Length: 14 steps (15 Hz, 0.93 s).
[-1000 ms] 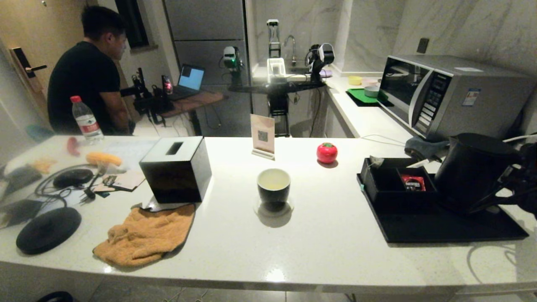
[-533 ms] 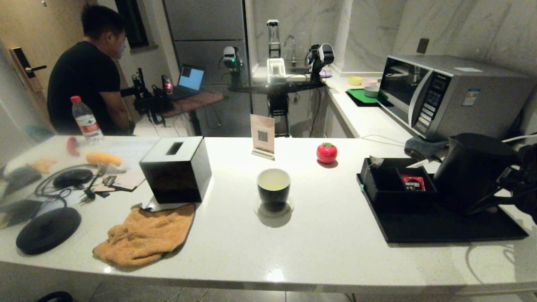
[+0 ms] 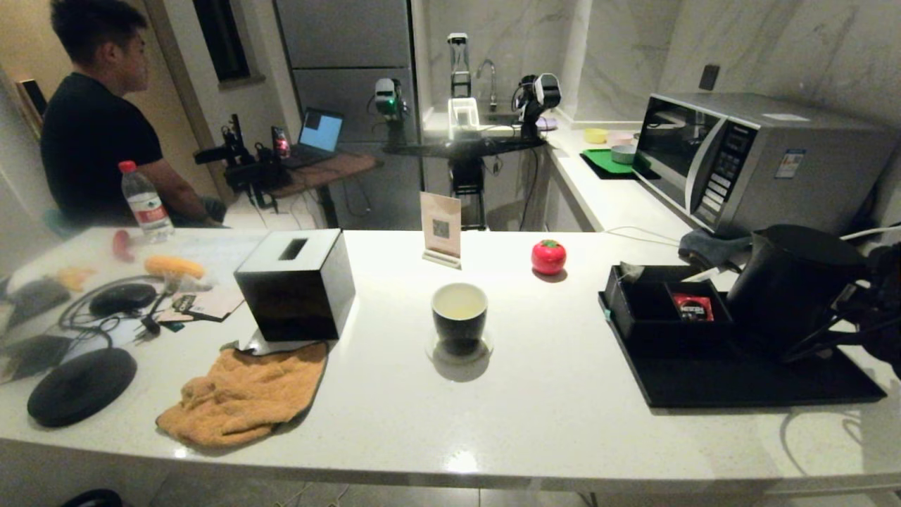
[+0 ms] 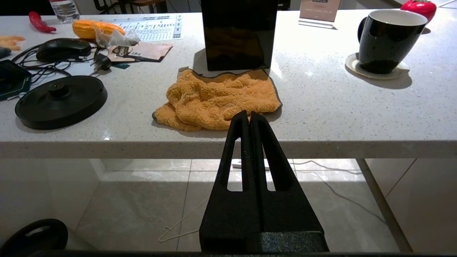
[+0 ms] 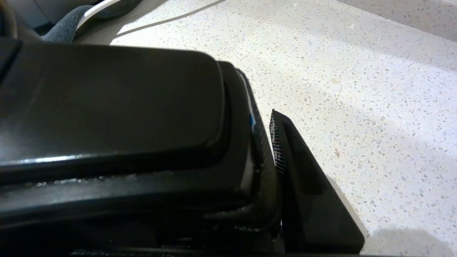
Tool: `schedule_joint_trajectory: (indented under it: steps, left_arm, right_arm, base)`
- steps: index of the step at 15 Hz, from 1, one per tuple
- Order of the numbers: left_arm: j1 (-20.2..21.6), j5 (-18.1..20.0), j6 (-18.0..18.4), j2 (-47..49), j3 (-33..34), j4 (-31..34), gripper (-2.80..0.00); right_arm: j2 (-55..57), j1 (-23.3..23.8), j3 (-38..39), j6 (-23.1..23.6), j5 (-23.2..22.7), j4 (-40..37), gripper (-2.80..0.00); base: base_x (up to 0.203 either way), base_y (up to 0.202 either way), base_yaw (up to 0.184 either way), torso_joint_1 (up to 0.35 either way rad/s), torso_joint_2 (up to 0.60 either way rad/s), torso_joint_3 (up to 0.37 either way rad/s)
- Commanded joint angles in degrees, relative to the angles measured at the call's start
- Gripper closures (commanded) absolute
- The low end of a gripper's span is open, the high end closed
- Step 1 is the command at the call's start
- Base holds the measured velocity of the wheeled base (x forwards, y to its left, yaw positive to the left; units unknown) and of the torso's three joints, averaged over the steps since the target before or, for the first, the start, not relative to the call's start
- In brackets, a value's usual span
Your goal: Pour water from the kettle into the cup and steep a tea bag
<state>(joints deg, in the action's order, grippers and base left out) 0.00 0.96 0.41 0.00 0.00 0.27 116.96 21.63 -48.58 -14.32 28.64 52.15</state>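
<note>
The right tool [image 3: 855,310] is closed on the handle of the kettle [image 3: 792,282], which is seen on the black tray [image 3: 739,384], unmoved from a second ago. One red sachet [image 3: 692,307] lies in the tray's box [image 3: 658,310]. One cup [image 3: 459,317] stands on a coaster mid-worktop [image 3: 549,422]. The left tool [image 4: 250,119] is shut, empty, below the worktop edge. The seated man [image 3: 91,134] has shifted left.

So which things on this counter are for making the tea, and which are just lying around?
For the tea: kettle, gripped at its handle by the right gripper; cup; small pouch in the black tray box, likely the tea bag.
Lying about: orange cloth; black square box; red tomato; water bottle; microwave. Left gripper parked, shut, below the counter edge.
</note>
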Motion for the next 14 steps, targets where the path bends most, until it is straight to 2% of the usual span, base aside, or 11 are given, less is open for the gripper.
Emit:
schedule_joint_trajectory:
  steps: [1, 3, 4, 5, 14]
  left_arm:
    - [0.0, 0.0, 0.0, 0.0, 0.0, 0.0, 0.0]
    - [0.0, 0.0, 0.0, 0.0, 0.0, 0.0, 0.0]
    - [0.0, 0.0, 0.0, 0.0, 0.0, 0.0, 0.0]
    - [0.0, 0.0, 0.0, 0.0, 0.0, 0.0, 0.0]
    - [0.0, 0.0, 0.0, 0.0, 0.0, 0.0, 0.0]
  right_arm:
    - [0.2, 0.0, 0.4, 0.0, 0.2, 0.1, 0.0]
    - [0.1, 0.0, 1.0, 0.0, 0.2, 0.3, 0.0]
    - [0.1, -0.1, 1.5, 0.0, 0.2, 0.6, -2.7]
    - [0.2, -0.1, 1.7, 0.0, 0.2, 0.7, -2.8]
    - [-0.1, 0.0, 3.2, 0.2, 0.3, 0.8, -2.8]
  base:
    - [0.0, 0.0, 0.0, 0.0, 0.0, 0.0]
    - [0.0, 0.0, 0.0, 0.0, 0.0, 0.0]
    - [0.0, 0.0, 0.0, 0.0, 0.0, 0.0]
    - [0.0, 0.0, 0.0, 0.0, 0.0, 0.0]
    - [0.0, 0.0, 0.0, 0.0, 0.0, 0.0]
